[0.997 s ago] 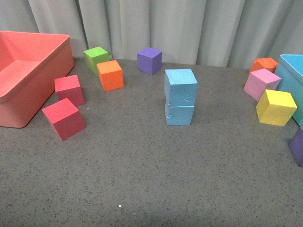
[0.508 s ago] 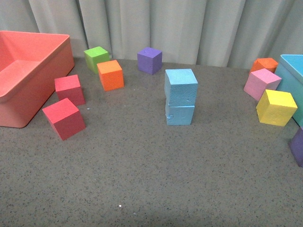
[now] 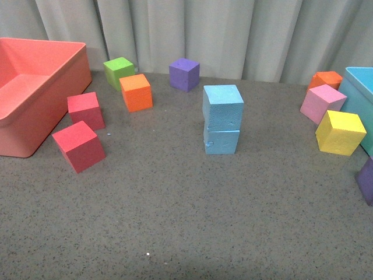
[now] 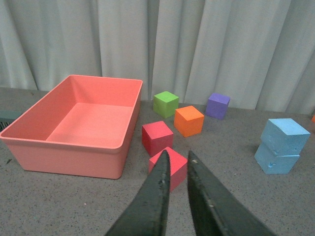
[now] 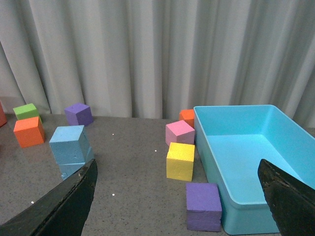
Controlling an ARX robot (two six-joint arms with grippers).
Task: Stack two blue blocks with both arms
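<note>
Two sky-blue blocks stand stacked in the middle of the table: the upper blue block rests, slightly turned, on the lower blue block, which has a small chipped mark. The stack also shows in the left wrist view and in the right wrist view. Neither arm shows in the front view. My left gripper is slightly open and empty, well back from the stack, above a red cube. My right gripper is open and empty, far from the stack, its fingers wide apart.
A salmon bin stands at the left, a teal bin at the right. Two red cubes, an orange cube, green and purple cubes lie left and behind. Pink, yellow, orange and purple cubes lie right.
</note>
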